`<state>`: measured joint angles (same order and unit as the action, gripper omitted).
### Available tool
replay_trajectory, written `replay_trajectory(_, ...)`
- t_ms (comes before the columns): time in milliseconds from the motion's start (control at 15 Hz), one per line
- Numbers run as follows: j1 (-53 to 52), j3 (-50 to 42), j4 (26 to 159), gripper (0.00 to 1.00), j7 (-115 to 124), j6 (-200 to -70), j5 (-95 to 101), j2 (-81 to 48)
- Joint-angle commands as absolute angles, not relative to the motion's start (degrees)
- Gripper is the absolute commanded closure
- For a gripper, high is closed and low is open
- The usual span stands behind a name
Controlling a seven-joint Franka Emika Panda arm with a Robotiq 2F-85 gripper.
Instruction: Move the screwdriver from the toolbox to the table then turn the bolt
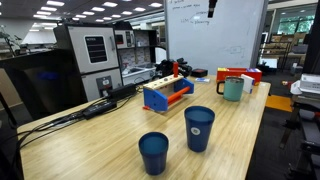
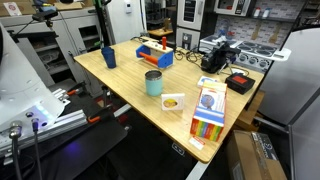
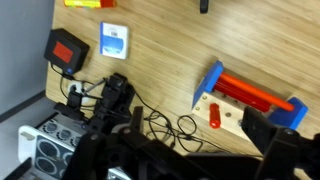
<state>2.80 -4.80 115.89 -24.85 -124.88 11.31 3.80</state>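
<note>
End effector (image 1: 212, 8) hangs high above the desk (image 1: 100, 145) in an exterior view; it is released, not clenched. Both exterior views show the toolbox (image 1: 168, 93), with the screwdriver in it. The wrist view also shows the screwdriver (image 3: 214, 116), standing upright in a hole by one blue end, so both steps look undone.

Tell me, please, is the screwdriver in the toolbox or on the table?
In the toolbox: the wrist view shows the red screwdriver standing upright in its pale top strip.
</note>
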Motion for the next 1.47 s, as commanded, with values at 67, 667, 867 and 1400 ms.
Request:
replay_trajectory(67,1.74,-3.65,105.94,0.00,-36.53,-118.55,-1.87,-3.31)
replay_trajectory(667,5.63,-2.10,97.45,0.00,-38.80,-115.60,-2.40,-19.38)
replay_trajectory(867,5.75,-1.76,93.98,0.00,-39.13,-113.25,-2.36,-21.12)
replay_trajectory(1400,5.85,-0.82,95.71,0.00,-35.94,-122.07,-6.10,-22.41)
